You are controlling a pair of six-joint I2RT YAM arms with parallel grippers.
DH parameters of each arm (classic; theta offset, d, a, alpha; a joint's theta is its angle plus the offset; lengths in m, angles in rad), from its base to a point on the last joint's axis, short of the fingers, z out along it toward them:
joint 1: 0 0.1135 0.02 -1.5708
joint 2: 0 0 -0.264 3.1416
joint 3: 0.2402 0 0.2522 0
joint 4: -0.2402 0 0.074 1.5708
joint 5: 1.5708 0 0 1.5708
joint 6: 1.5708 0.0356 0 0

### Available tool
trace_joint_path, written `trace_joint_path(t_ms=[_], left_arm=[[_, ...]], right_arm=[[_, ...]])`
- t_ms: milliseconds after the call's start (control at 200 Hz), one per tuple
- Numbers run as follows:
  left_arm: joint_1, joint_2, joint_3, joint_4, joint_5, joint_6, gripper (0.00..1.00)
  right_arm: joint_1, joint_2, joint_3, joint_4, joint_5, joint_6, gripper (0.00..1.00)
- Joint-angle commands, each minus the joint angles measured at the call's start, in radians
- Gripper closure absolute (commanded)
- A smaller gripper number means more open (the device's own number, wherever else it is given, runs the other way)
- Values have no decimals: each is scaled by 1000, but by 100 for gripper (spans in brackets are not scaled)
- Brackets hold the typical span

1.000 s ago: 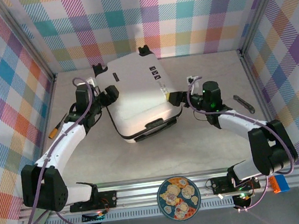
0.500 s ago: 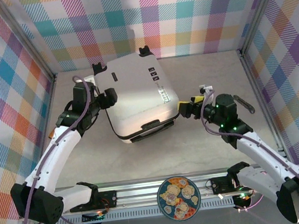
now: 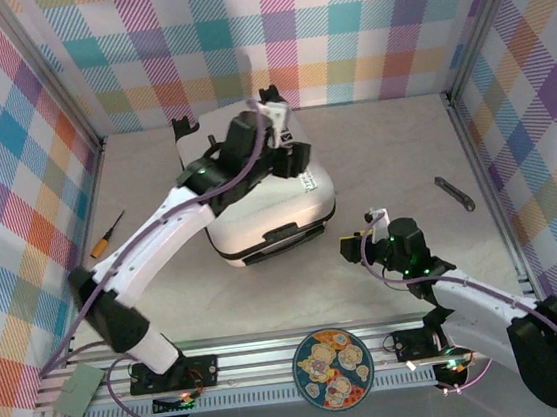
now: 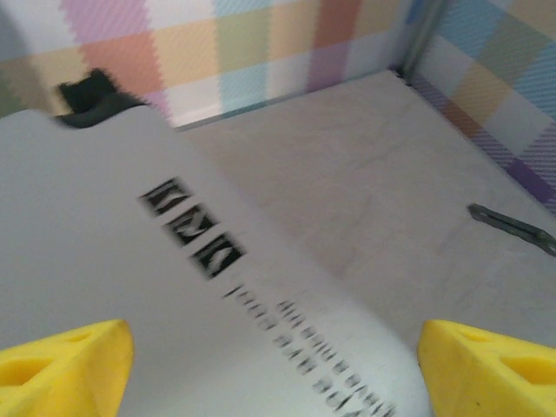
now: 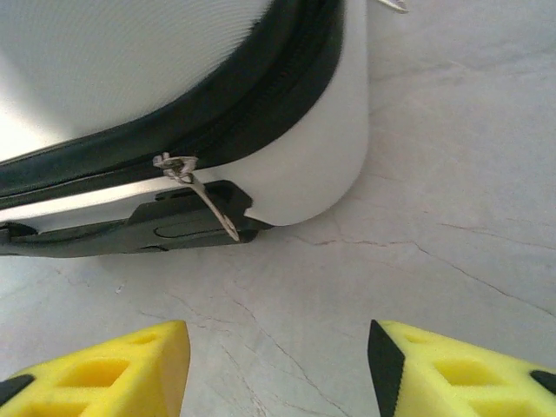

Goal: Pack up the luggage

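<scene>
Luggage (image 3: 276, 207): white hard-shell case lying flat on the far-centre of the worktop (image 3: 393, 155), lid down, a little askew. Wheels (image 3: 268, 96) point at the far wall and the black handle (image 3: 281, 234) faces near.

Left hand (image 3: 287, 152): reaches over the far right part of the shell, above the logo marks (image 4: 191, 234). Fingers (image 4: 61, 365) are wide apart with nothing between them. Cannot tell whether they touch the shell.

Right hand (image 3: 352, 248): low on the worktop, just off the case's near right corner. Fingers (image 5: 104, 373) are apart, with bare worktop between them and nothing gripped. Its camera looks straight at the zipper band (image 5: 261, 104) and a small metal zipper pull (image 5: 195, 187) hanging by the handle.

Step, as I judge it: the lid is shut and the zipping comes next. That calls for the right hand to ease forward, pinch the thin pull and draw it along the band, while the left hand presses down to steady the case. The pull is small and loose, so it would be easy to miss.

Further out: an orange screwdriver (image 3: 106, 233) lies far left, a grey tool (image 3: 455, 192) far right, and a patterned plate (image 3: 333, 368) sits at the near edge.

Hard to make out: the contents are hidden. How far the zipper is already run cannot be told. The left wrist view is blurred, so the print is unreadable. The left arm covers part of the lid.
</scene>
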Motion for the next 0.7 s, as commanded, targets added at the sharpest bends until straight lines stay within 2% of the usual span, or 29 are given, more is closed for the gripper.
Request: trace_joint_path(t_ms=[0,155,460,695], left_arm=[[-28,86,116,-40,48,41,15],[-40,230,259,-30,68,22,15],[-70,449,487,-1,102,-10,15],[-82,559,555,83,119,-37,14]], right_arm=[[25,59,6,166,8,-23,46],[46,146,30,221,4,-24,52],[67,222,65,286,-8,-43,54],[87,298,91,322,-15,-48,54]])
